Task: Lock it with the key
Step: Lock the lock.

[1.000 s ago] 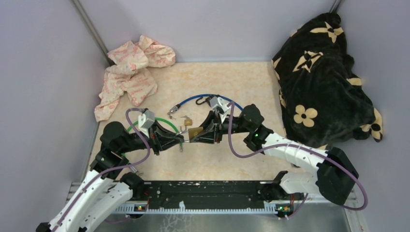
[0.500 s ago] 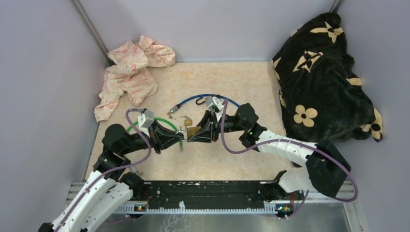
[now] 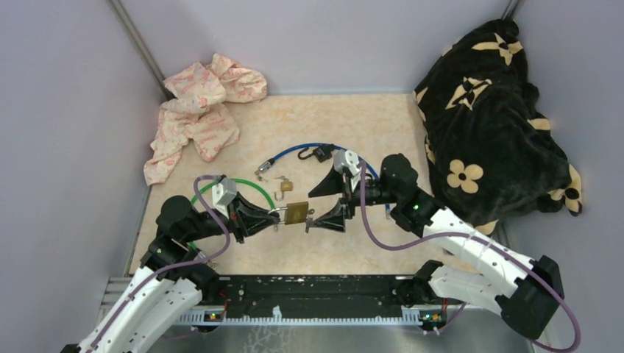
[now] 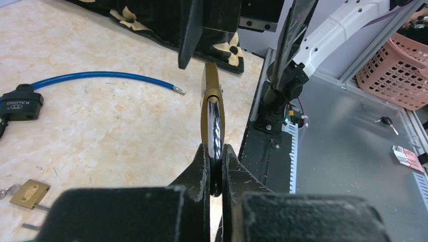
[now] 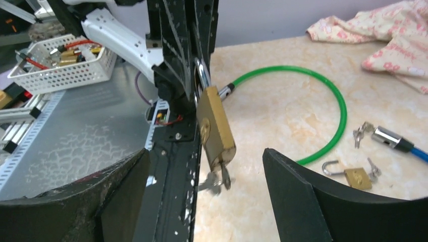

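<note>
Holding the brass padlock (image 3: pixel 296 212) up off the table (image 3: pixel 353 121) w/ my left pincer (image 3: pixel 276 215), clamped tight on the shiny shackle, body sticking out toward my other arm. My right pincer (image 3: pixel 309 209) is spread wide w/ nothing in it, 2 fingers either side of the lock's far end, not touching afaict. The key (image 5: pixel 218 180) is sitting in the keyhole at that end, a bit blurry in the wrist cam. Can't tell if the shackle is seated in the body.

What worries me: I've only got the lock by a thin round bar, so if the right pincer comes in off-centre it'll prob swing the body round instead of turning the key. A bump could also knock the key out, and then it drops by the black rail (image 3: pixel 316 290).

Room-wise it's ok. Bare tabletop right under the lock. The small padlock (image 3: pixel 285 184), green cable (image 3: pixel 254 185) and blue cable lock (image 3: pixel 298 149) lie just behind, so pushing forward is tight. Black blanket (image 3: pixel 486 118) is well off to the right, pink cloth (image 3: pixel 199 110) in the far left corner, walls close on both sides.
</note>
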You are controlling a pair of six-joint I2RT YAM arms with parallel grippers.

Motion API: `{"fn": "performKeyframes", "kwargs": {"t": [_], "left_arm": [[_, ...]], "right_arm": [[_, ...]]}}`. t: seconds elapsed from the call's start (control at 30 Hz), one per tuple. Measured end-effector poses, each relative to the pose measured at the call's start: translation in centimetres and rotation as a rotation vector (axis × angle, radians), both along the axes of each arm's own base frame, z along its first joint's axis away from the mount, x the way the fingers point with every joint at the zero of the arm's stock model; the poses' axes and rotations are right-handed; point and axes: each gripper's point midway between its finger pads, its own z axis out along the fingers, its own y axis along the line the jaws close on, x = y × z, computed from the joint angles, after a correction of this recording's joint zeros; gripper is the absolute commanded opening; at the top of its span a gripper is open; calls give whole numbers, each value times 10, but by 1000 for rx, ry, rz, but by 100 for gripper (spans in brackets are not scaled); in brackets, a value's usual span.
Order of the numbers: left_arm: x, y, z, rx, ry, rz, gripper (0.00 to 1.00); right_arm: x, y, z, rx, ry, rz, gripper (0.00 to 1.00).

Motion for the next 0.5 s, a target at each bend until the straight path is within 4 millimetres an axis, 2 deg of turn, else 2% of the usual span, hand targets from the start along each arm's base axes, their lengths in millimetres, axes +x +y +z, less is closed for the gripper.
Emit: {"fn": "performKeyframes", "kwargs": {"t": [0.07, 0.2, 0.27, 0.37, 0.43, 0.5], "left_arm": [[-1, 1, 0, 3, -7, -3, 0], [-3, 1, -2, 9, -15, -13, 0], [-3, 1, -3, 12, -12, -14, 0], [-4, 1, -3, 13, -11, -17, 0], [-4, 1, -3, 13, -11, -18, 0], [-4, 1, -3, 13, -11, -19, 0]], "right_arm": [[-3, -7, -7, -35, -20, -10, 67], [-1, -12, -34, -132, 3, -27, 42], [0, -12, -46, -174, 25, -24, 36], [0, -11, -53, -197, 42, -14, 41], [0, -9, -52, -195, 42, -5, 45], [0, -8, -49, -187, 39, 6, 45]]}}
